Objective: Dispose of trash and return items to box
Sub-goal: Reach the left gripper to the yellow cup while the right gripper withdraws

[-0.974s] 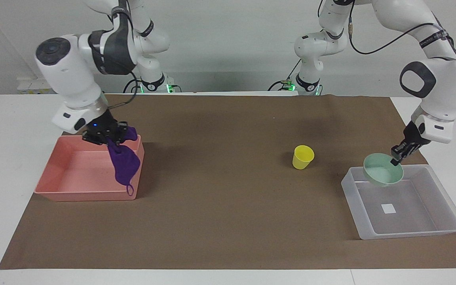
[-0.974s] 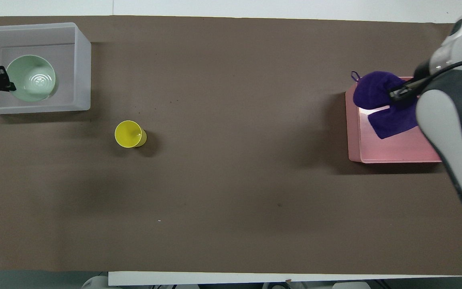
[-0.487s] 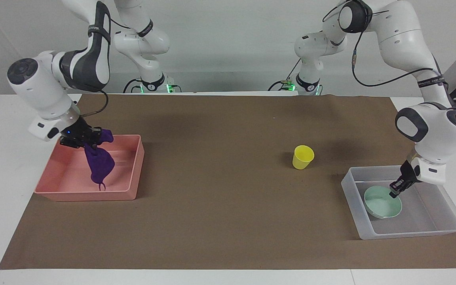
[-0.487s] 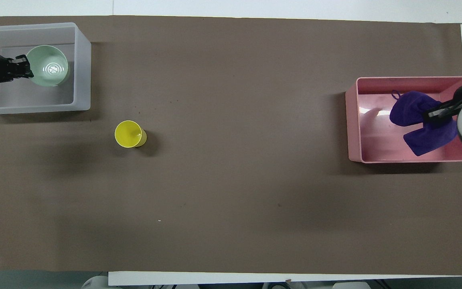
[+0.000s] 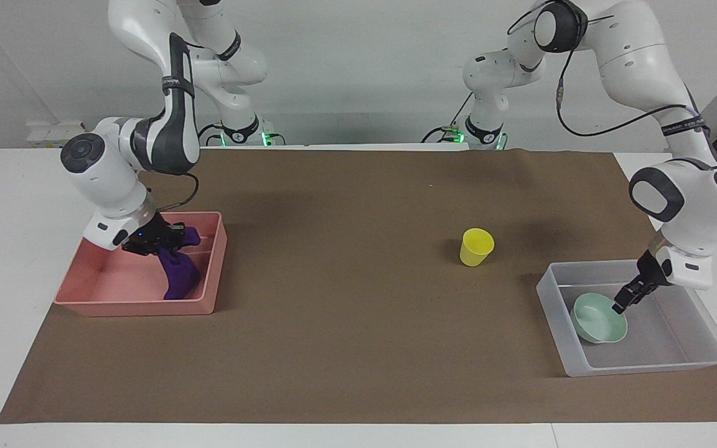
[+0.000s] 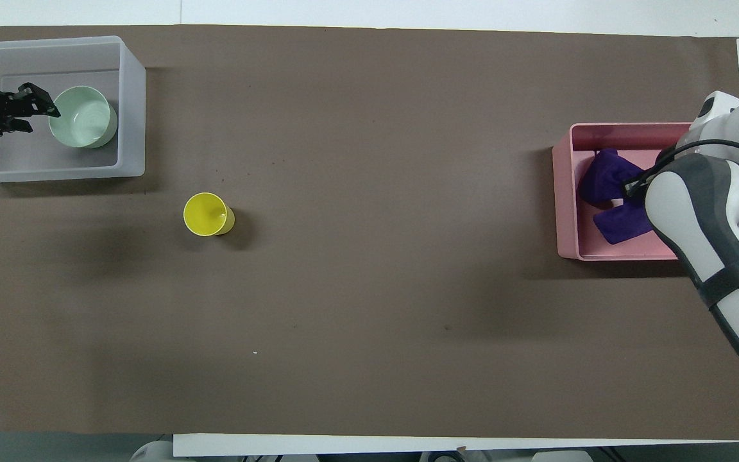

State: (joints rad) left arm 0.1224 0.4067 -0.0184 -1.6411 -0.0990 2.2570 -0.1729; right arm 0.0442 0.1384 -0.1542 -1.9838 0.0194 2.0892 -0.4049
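The purple cloth [image 5: 179, 277] hangs from my right gripper [image 5: 168, 244], which is opening to let it go low inside the pink bin [image 5: 215, 261]; the cloth's lower end rests on the bin floor. In the overhead view the cloth [image 6: 607, 192] lies in the pink bin [image 6: 565, 192] under my right gripper [image 6: 632, 186]. The mint-green bowl [image 5: 598, 318] sits tilted in the translucent box [image 5: 554, 298]. My left gripper [image 5: 620, 305] is at the bowl's rim. The overhead view shows the bowl [image 6: 84, 117], the box [image 6: 132, 102] and my left gripper [image 6: 49, 110]. The yellow cup [image 5: 476, 247] stands upright on the mat.
A brown mat [image 5: 346, 323] covers the table between the two bins. The yellow cup [image 6: 206, 215] stands on it, nearer to the robots than the box and toward the left arm's end.
My right gripper lowered the purple cloth into the pink bin, and its end now touches the floor. My left gripper brought the bowl down into the box, and the bowl now sits tilted.
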